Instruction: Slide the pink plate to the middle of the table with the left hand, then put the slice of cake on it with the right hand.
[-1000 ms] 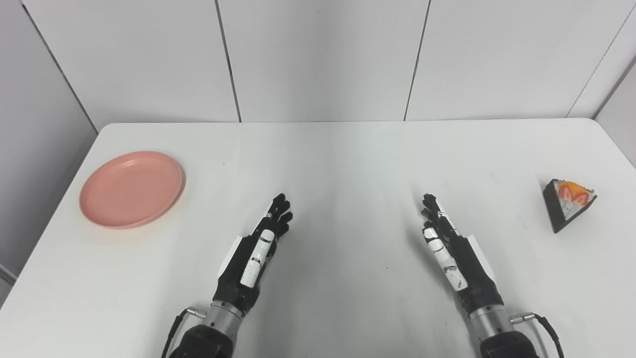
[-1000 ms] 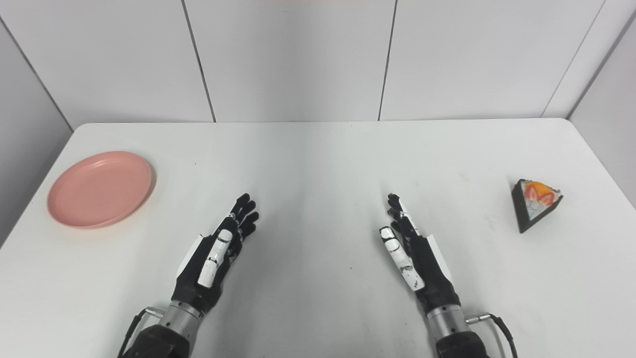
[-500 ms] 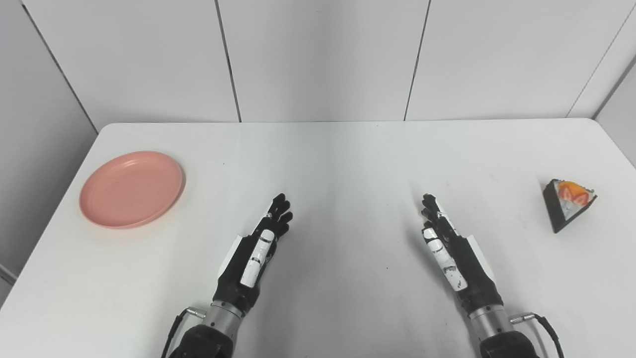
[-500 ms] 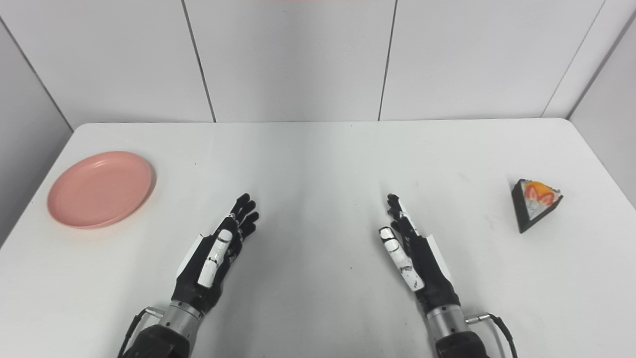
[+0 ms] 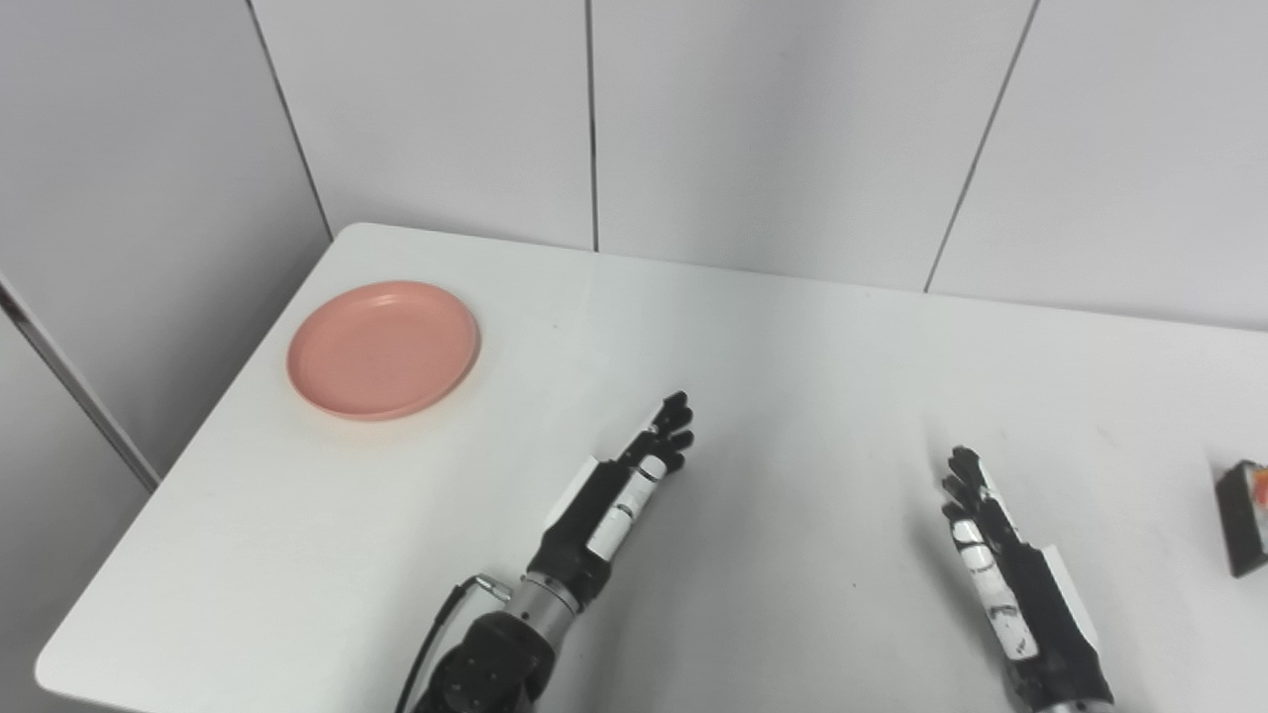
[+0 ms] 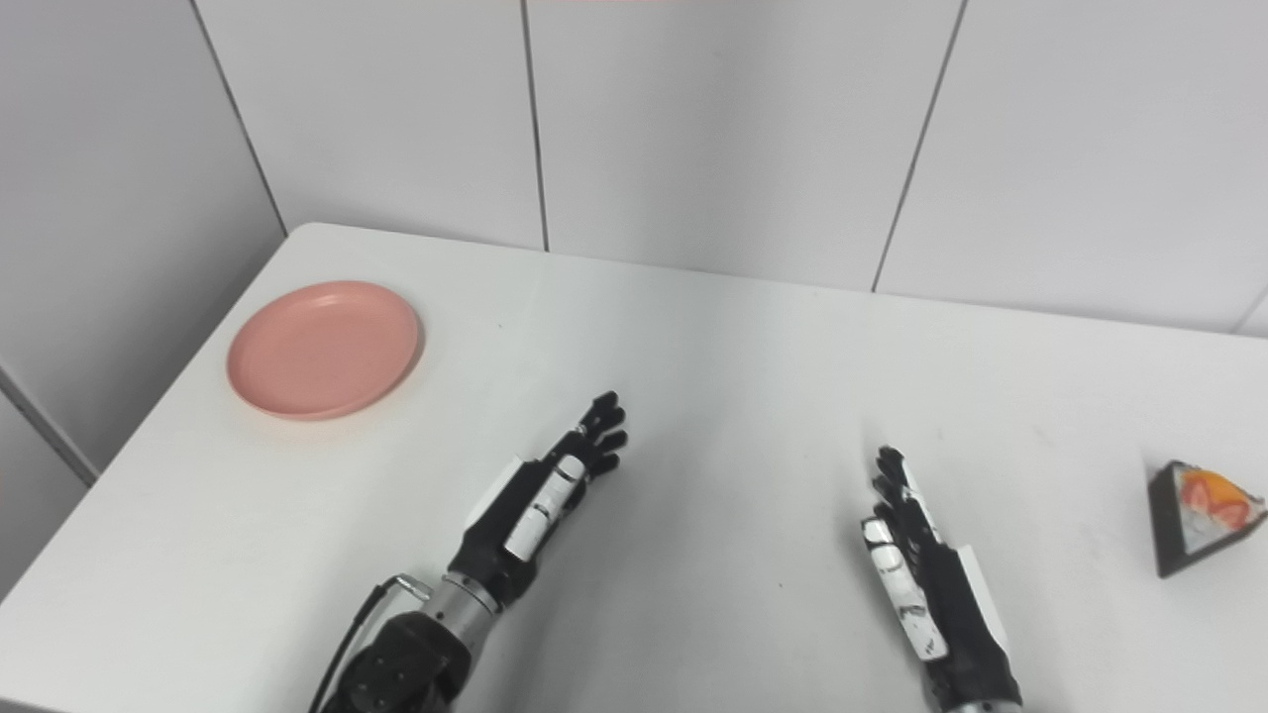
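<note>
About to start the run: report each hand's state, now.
Left hand: open, holding nothing, clear of the pink plate.
Right hand: open, holding nothing, clear of the slice of cake.

Lab/test booth: bare white table [image 6: 753, 337], plain grey wall panels [image 6: 713, 129].

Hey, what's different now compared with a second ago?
Only the camera: the head has turned left, so the whole picture has shifted right and tilted. The plate lies at the table's left side, the cake at its right. Left hand and right hand are open and hold nothing, as before.
</note>
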